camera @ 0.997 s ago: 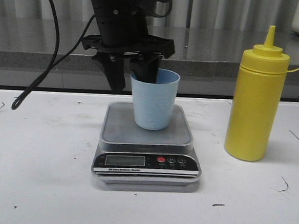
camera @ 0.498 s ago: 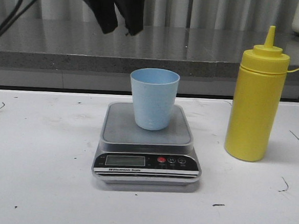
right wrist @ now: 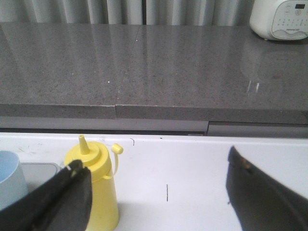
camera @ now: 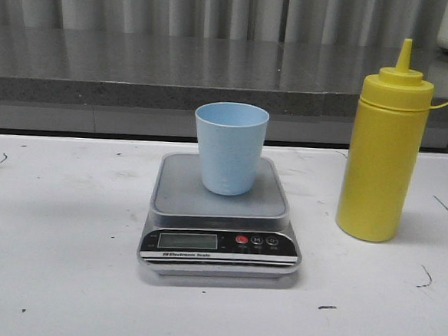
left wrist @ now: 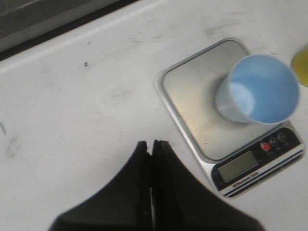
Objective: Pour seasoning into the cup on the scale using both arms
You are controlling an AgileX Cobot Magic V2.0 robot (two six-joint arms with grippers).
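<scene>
Reading "Electronic Scale" on scale [camera: 222, 214]

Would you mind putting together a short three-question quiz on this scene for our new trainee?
1. True or false: the blue cup stands upright on the scale.
2. Multiple choice: in the front view, the yellow bottle stands (a) to the left of the scale, (b) to the right of the scale, (c) on the scale.
3. Fill in: the left gripper has its fingers ____, while the right gripper has them ____.

Key: 1 true; 2 b; 3 closed together, spread apart with nothing between them.
</scene>
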